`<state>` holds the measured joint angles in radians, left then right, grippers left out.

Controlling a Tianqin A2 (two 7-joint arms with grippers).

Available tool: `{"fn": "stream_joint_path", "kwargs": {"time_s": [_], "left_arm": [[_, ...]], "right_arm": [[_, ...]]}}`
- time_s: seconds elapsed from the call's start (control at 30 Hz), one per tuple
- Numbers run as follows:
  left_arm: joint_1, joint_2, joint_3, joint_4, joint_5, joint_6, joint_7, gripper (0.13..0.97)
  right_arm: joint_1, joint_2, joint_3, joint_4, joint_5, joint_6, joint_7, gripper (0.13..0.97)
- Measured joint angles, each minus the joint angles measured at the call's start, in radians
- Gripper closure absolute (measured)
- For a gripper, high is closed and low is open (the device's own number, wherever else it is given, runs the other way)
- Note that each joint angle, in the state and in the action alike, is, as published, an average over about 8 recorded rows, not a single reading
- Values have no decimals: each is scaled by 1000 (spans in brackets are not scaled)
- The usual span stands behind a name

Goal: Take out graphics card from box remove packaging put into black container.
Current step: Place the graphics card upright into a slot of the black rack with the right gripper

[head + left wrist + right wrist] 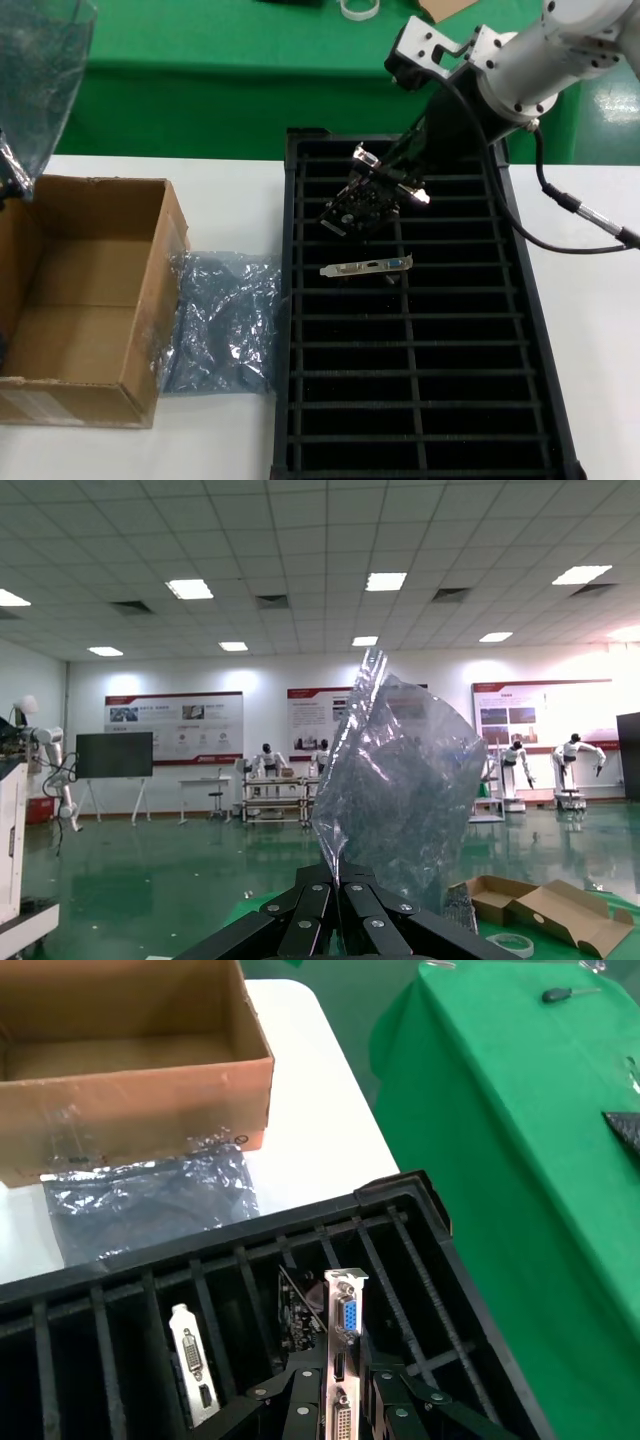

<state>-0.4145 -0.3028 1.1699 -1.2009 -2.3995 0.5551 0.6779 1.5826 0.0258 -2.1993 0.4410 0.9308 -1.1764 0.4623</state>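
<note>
**Card held over the tray, empty bag held up out of the way**

We see the right gripper [392, 182] over the far end of the black container [540, 330], its fingers closed on the graphics card [362, 205]. The card hangs tilted, circuit board toward the slots, and in the right wrist view its silver bracket [343, 1345] runs between the fingers with the blue port showing. We judge that grip is meant to let the thin board go edge-first into a narrow slot.

A second card [367, 266] already sits in a slot just nearer us, so the free slots lie around it; most of the tray looks open. The centre rib and slot walls are the edges to mind, since a tilted board could catch on them.

The left gripper [335, 880] is raised high at our left, fingers pinched on the packaging [400, 780], a crinkly clear bag lifted clear of the work. Another bag [222, 320] lies flat on the table between the box [85, 300] and the tray, touching both. The box stands open and looks empty.
</note>
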Motion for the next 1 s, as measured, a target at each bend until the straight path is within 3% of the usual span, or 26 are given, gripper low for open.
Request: {"fn": "stream_joint_path", "kwargs": {"time_s": [0.17, 0.73, 1.0], "left_arm": [[-3, 15, -22, 2, 41, 20, -10, 959], [-24, 49, -84, 36, 126, 81, -2, 959], [-25, 61, -105, 36, 152, 89, 0, 959]], "right_arm": [[33, -15, -62, -58, 63, 24, -75, 908], [130, -26, -463, -139, 424, 26, -238, 908], [140, -26, -541, -121, 478, 43, -271, 908]]}}
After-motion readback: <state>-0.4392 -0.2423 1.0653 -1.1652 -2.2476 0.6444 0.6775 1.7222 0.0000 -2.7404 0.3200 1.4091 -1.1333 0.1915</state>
